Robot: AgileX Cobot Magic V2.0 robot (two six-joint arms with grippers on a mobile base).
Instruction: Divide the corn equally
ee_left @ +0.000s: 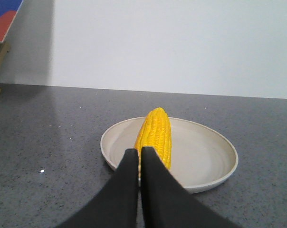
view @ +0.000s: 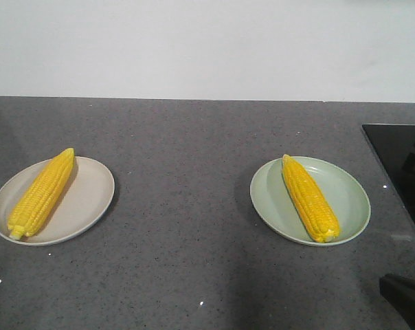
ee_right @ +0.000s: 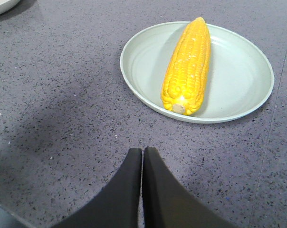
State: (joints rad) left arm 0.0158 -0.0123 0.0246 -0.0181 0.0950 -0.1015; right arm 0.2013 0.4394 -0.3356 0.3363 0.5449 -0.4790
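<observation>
Two corn cobs, one per plate. Left cob (view: 42, 193) lies diagonally on the beige plate (view: 91, 199), tapered tip toward the far wall, stalk end at the near-left rim. In the left wrist view the same cob (ee_left: 156, 137) runs along the plate's middle, pointing away from the camera; beige plate (ee_left: 205, 156) sits flat on the surface.

Right cob (view: 310, 199) lies diagonally on the pale green plate (view: 348, 199), tip toward the far wall, stalk end at the near rim. Right wrist view: cob (ee_right: 188, 65) rests left of the plate's centre, cut stalk end facing the camera, just inside the near rim of the green plate (ee_right: 243, 80).

Plates well apart, on a grey speckled surface (view: 180, 206). White wall behind. A black glossy panel (view: 400, 165) is set at the right edge of the surface.

Left claw (ee_left: 139, 154): fingers pressed together, nothing between them, near the beige plate's near rim; contact with the plate cannot be told.
Right claw (ee_right: 142, 154): fingers pressed together, nothing held, over bare surface, apart from the green plate.
</observation>
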